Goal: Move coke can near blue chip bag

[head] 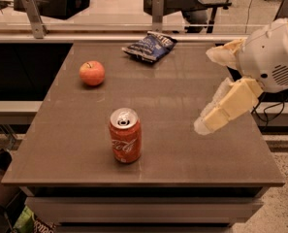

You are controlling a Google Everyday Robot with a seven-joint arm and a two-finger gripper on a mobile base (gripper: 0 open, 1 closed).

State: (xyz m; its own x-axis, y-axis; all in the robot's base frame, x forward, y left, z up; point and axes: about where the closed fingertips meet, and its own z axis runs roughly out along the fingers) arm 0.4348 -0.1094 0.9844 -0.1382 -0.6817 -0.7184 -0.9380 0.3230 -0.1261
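The coke can (125, 135) stands upright near the front of the brown table (182, 149), its silver top with pull tab showing. The blue chip bag (149, 46) lies flat and crumpled at the table's far edge, near the middle. My gripper (209, 91) hangs over the right side of the table, well to the right of the can and well above the surface. Its two cream fingers are spread apart, one fingertip (202, 126) low toward the can, the other (215, 55) higher toward the bag. It holds nothing.
A round orange-red apple (92, 73) sits on the left part of the table, behind the can. A rail with metal posts (157, 11) runs behind the far edge. Office chairs and a dark box stand beyond it.
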